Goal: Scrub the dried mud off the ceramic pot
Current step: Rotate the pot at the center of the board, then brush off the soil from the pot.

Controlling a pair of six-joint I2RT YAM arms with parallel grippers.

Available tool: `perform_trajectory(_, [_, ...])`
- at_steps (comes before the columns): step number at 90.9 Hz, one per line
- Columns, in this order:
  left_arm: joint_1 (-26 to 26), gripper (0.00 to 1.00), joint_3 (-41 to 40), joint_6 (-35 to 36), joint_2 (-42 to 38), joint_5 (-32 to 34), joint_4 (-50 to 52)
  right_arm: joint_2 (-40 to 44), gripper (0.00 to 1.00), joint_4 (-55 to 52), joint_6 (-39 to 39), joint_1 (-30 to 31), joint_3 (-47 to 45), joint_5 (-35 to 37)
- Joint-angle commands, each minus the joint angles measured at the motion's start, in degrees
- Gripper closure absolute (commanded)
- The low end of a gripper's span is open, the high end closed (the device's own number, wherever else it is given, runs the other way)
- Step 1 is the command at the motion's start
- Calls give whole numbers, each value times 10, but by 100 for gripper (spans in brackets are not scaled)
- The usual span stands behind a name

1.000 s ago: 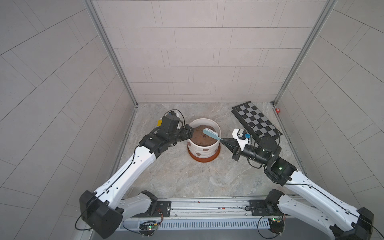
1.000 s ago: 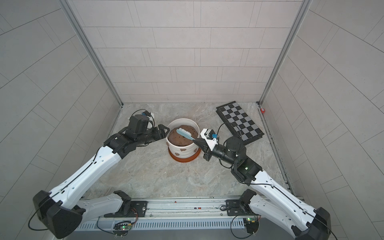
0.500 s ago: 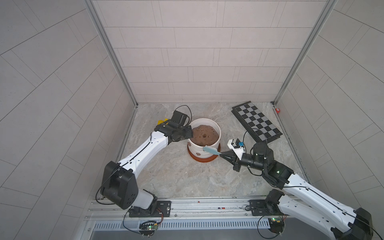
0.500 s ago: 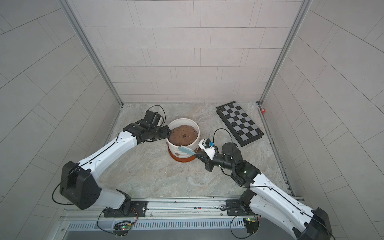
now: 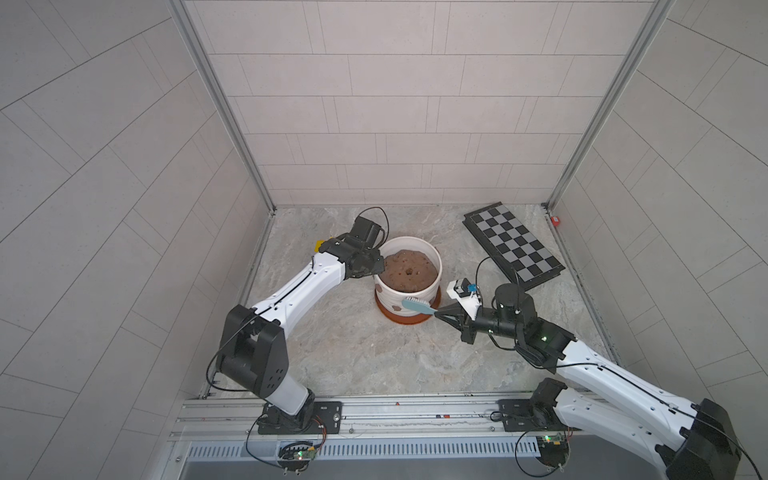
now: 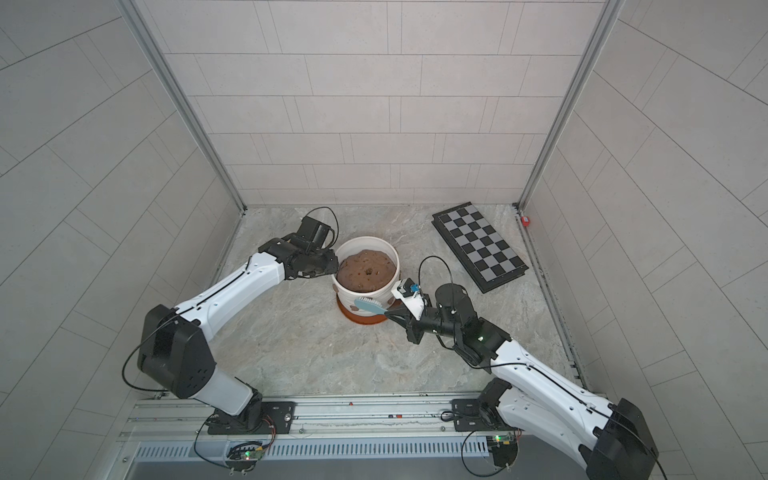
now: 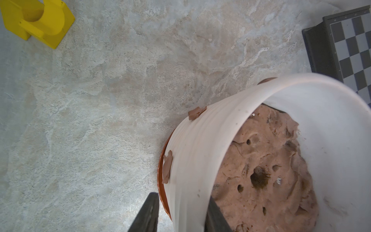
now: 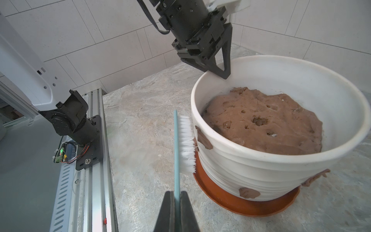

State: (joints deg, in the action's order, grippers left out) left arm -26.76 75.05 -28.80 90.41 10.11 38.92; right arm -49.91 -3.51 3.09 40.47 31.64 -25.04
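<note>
Marbled grey tabletop (image 5: pixel 365 357), tiled walls (image 5: pixel 395 104), ceramic pot (image 5: pixel 383 291) centred, checkerboard (image 5: pixel 513 245) near corner

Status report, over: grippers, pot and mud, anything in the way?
Left gripper astride ceramic pot rim, grip unclear. Right gripper shut on brush, bristles against pot wall beside a dried mud patch. Nothing blocks the brush.

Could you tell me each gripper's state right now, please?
Left gripper: astride the ceramic pot's rim; grip cannot be told.
Right gripper: closed on the brush.
</note>
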Motion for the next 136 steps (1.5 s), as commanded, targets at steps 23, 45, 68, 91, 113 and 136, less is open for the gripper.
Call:
perform_trajectory(23, [-13,83,25,13,14,24,31,4,100,3,9,-8,-10,35])
perform_trajectory(45, [-15,95,26,17,14,20,32,2,100,-5,17,-27,-20,51])
perform_trajectory(68, [-18,97,32,18,16,13,33,-13,100,11,14,-26,-32,-4])
perform_trajectory(91, [-21,100,31,20,17,4,32,-34,100,27,30,-27,-49,31])
perform_trajectory(113, [-24,100,32,22,20,-3,31,-70,100,67,31,-21,-45,-21])
perform_trajectory(136, [-25,100,35,27,24,-5,28,-84,100,35,0,22,-42,-76])
